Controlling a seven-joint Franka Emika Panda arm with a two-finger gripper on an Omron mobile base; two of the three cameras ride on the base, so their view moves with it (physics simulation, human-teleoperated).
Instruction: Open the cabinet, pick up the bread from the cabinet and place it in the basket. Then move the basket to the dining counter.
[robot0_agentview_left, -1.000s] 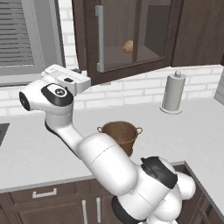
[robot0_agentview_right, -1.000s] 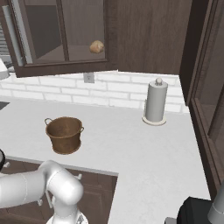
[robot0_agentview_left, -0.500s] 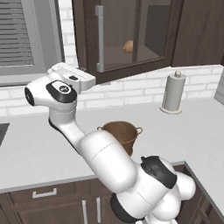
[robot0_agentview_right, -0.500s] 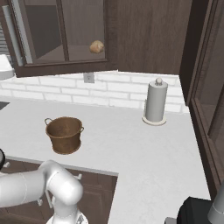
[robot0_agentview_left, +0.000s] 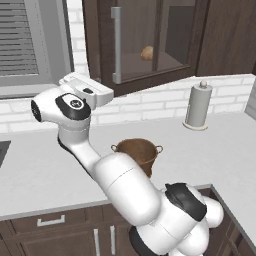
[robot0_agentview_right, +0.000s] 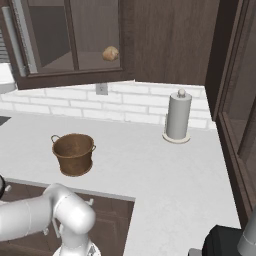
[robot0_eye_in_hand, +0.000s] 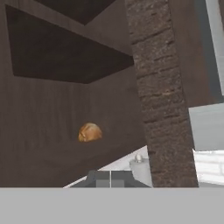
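Observation:
The cabinet (robot0_agentview_left: 150, 35) hangs over the worktop, and its glass door with a silver bar handle (robot0_agentview_left: 116, 45) stands swung outward. Inside on the shelf lies the bread (robot0_agentview_left: 147, 52) (robot0_agentview_right: 110, 53) (robot0_eye_in_hand: 89, 132), a small golden bun. The coppery basket (robot0_agentview_left: 138, 152) (robot0_agentview_right: 73, 153) stands upright on the worktop below. My gripper (robot0_eye_in_hand: 110, 176) is shut with nothing in it, and it points into the cabinet from the left, past the door's wooden edge (robot0_eye_in_hand: 159, 87). My white hand (robot0_agentview_left: 87, 90) hovers just below and left of the handle. The dining counter is out of view.
A paper towel holder (robot0_agentview_left: 197, 106) (robot0_agentview_right: 177, 116) stands by the brick wall at the right. A window with blinds (robot0_agentview_left: 20, 45) is at the left, and lower drawers (robot0_agentview_left: 50, 220) sit under the worktop. A tall dark cabinet (robot0_agentview_right: 240, 100) bounds the right side.
My hand has drifted a little to the right, toward the cabinet door. The bread and the basket stay where they were.

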